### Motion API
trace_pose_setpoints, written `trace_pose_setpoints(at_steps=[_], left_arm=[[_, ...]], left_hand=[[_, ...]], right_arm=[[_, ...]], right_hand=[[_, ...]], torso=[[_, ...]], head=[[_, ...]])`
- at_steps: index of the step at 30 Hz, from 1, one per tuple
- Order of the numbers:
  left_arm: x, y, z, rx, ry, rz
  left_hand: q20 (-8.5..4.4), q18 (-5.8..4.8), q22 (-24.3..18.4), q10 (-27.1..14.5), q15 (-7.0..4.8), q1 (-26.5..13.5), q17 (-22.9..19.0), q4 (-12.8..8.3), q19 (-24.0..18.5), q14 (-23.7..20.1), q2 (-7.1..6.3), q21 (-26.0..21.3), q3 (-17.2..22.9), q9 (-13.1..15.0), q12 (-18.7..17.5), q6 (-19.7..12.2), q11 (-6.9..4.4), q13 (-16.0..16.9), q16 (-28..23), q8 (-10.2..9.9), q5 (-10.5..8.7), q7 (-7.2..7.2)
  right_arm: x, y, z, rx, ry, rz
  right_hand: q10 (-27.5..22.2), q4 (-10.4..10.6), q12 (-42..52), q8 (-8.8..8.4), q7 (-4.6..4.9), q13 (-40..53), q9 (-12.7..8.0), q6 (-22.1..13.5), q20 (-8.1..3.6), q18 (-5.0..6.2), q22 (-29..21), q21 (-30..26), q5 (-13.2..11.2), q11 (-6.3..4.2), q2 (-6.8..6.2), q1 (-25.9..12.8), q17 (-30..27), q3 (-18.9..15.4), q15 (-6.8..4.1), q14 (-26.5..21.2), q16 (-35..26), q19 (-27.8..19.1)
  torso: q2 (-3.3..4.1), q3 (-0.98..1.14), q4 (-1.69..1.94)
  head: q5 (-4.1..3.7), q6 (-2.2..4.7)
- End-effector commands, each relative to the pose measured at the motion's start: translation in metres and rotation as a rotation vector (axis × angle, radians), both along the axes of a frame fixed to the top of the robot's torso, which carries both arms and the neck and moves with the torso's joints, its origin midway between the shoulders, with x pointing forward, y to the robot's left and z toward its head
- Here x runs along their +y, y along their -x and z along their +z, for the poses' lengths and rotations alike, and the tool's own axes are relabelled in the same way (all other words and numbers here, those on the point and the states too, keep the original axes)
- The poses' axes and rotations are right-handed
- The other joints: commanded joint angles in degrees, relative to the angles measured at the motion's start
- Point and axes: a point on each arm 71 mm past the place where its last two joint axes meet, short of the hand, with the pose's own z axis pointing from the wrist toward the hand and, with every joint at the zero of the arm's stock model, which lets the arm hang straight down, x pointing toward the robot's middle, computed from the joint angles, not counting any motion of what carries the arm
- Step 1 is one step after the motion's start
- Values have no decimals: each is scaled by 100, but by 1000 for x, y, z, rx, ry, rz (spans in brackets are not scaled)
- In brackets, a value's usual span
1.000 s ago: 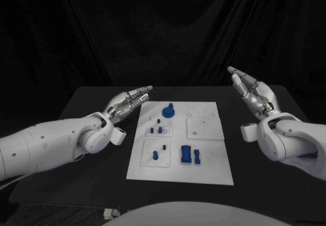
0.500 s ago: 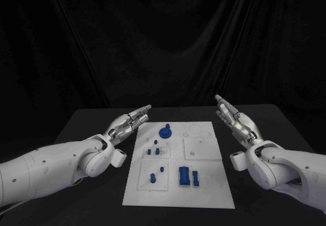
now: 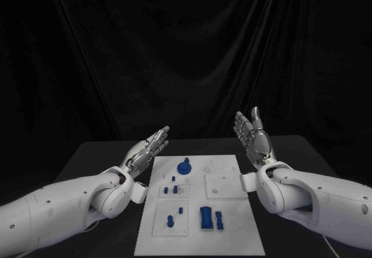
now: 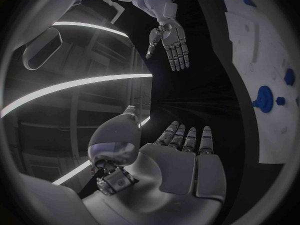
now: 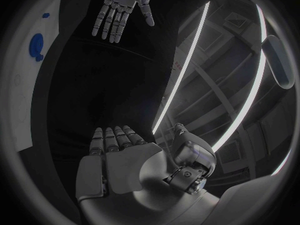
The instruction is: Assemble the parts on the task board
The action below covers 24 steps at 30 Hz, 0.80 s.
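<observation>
Head view: left hand (image 3: 147, 150) and right hand (image 3: 252, 137) raised on either side of the task board (image 3: 233, 226), fingers extended, nothing held. Blue parts (image 3: 209, 217) sit on the board, centred on the black table (image 3: 93, 156).

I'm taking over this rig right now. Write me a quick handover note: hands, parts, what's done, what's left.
Left hand: open, holds nothing, raised beside the board's left edge.
Right hand: open, holds nothing, raised beside the board's right edge.
Task board: flat in the middle of the table.
Blue parts: round piece at the far end, small pegs mid-left, two blocks near the front.
Done: nothing being handled.
Left: whether any parts are already seated cannot be told; assembly appears still to do.
</observation>
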Motion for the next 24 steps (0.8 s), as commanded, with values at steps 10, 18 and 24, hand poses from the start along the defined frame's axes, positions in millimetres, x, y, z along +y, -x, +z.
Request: trace_pose_setpoints(at_steps=[10,18,24], left_arm=[[-15,0,9,134,21,410],[-18,2,11,164,27,465],[-18,2,11,164,27,465]], left_hand=[[-611,-611,-22,-19,-60,-2004,-6,-865,-4,-2,-669,-39,482,-20,-640,-797,60,-18,-38,-49,-809,1],[-611,-611,-22,-19,-60,-2473,-6,-865,-4,-2,-669,-39,920,-20,-640,-797,60,-18,-38,-49,-809,1],[-611,-611,-22,-19,-60,-2764,-6,-865,-4,-2,-669,-39,920,-20,-640,-797,60,-18,-38,-49,-809,1]], right_arm=[[-5,-4,-12,161,-22,-153],[-5,-4,-12,161,-22,-153],[-5,-4,-12,161,-22,-153]], right_hand=[[2,-16,-20,-20,-2,-5,-5,-20,-29,-40,-6,-32,-20,21,-8,-50,-6,-1,-30,-2,-25,-1],[2,-16,-20,-20,-2,-5,-5,-20,-29,-40,-6,-32,-20,21,-8,-50,-6,-1,-30,-2,-25,-1],[2,-16,-20,-20,-2,-5,-5,-20,-29,-40,-6,-32,-20,21,-8,-50,-6,-1,-30,-2,-25,-1]], torso=[[-115,-63,-34],[-115,-63,-34],[-115,-63,-34]], head=[[-42,126],[-42,126],[-42,126]])
